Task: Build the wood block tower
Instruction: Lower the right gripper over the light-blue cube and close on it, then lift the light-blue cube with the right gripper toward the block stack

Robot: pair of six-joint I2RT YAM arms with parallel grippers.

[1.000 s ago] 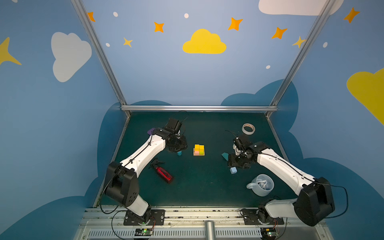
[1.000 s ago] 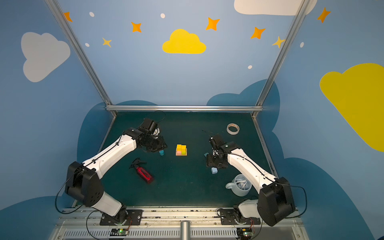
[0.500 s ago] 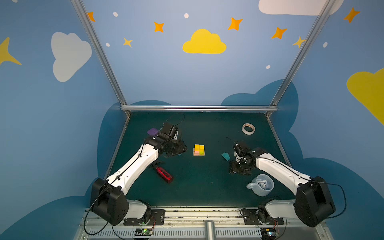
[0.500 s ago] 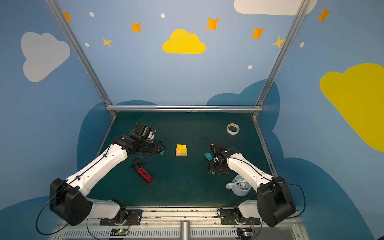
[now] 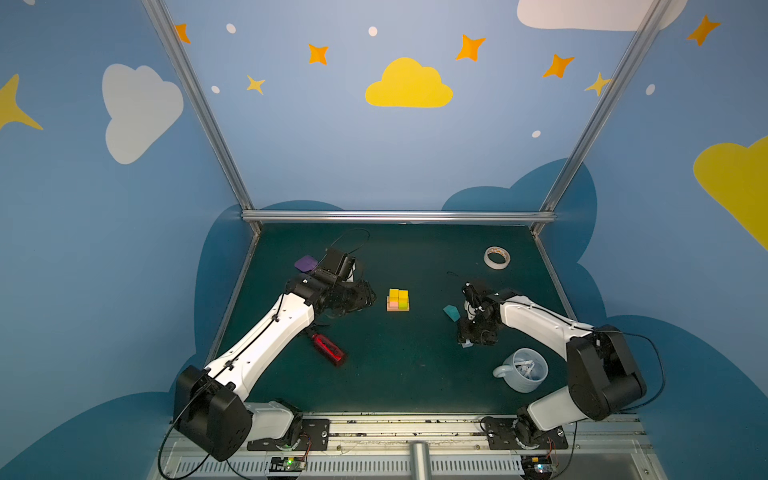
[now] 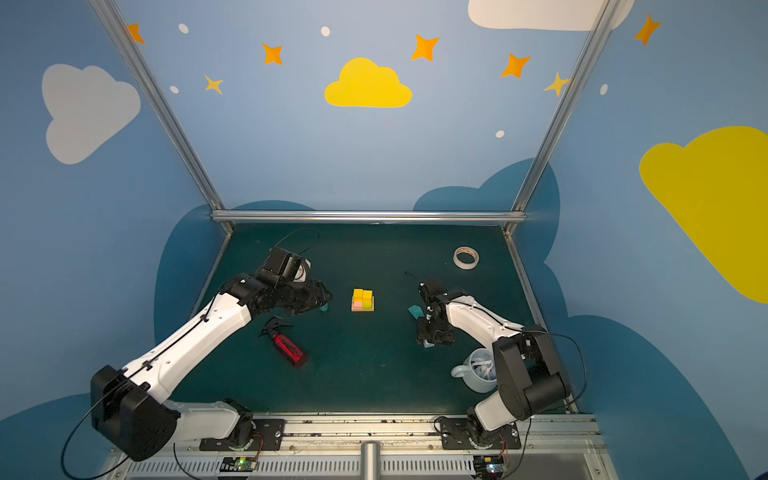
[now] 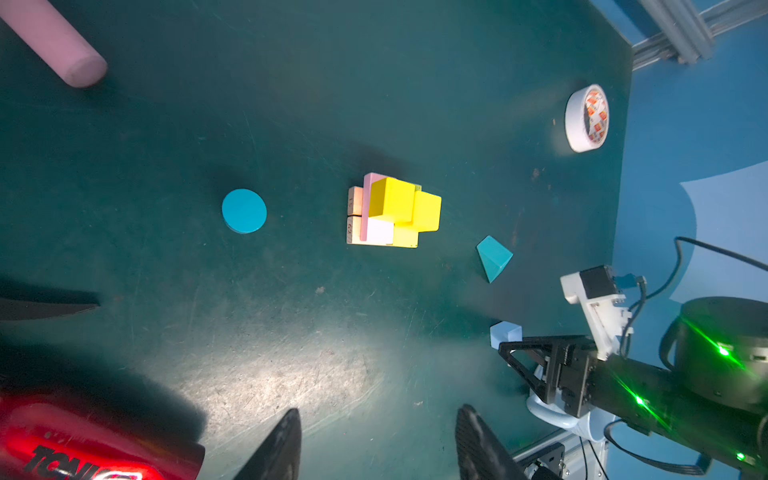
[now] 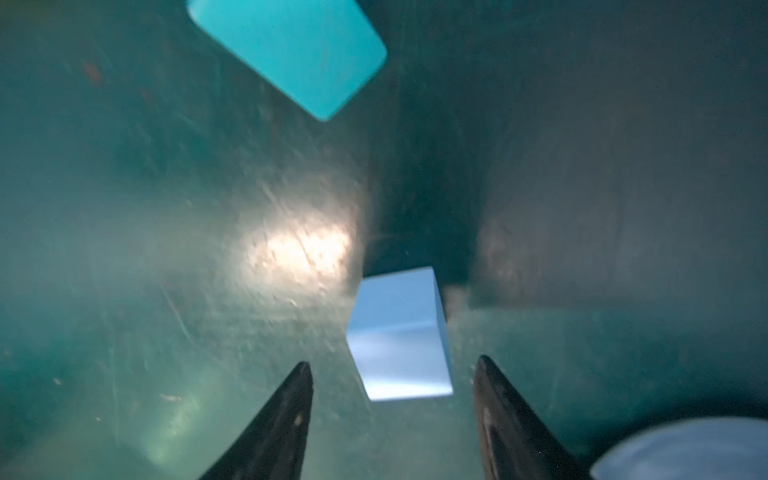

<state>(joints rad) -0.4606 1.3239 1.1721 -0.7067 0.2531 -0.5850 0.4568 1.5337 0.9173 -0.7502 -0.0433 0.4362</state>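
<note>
**A:** Pale-blue wooden cube [image 8: 399, 332], lower right of centre in both top views: the right gripper [image 8: 393, 362] has dropped down over it within the last second. Its jaws stand apart, one on each side of the cube, and neither is touching it yet.

**B:** And the left gripper [image 7: 378, 411]?

**A:** It has backed away from the teal wooden cylinder [image 6: 324, 308], which now stands alone on the dark green mat [image 5: 415, 374], left of centre. Those jaws are apart too, with nothing between them.

**B:** Has the tower [image 5: 398, 300] changed?

**A:** No. It sits mid-frame as before: tan bars [image 7: 354, 216] at the bottom, pink and lime slabs [image 5: 393, 306] over them, and two yellow cubes [image 5: 394, 293] on top. The teal house-shaped block [image 5: 451, 312] lies loose between it and the right arm.

**B:** What does that mean for the build?

**A:** I judge the cube to be the next piece up, once those jaws close squarely on it. The cylinder looks parked for a later turn.
</note>
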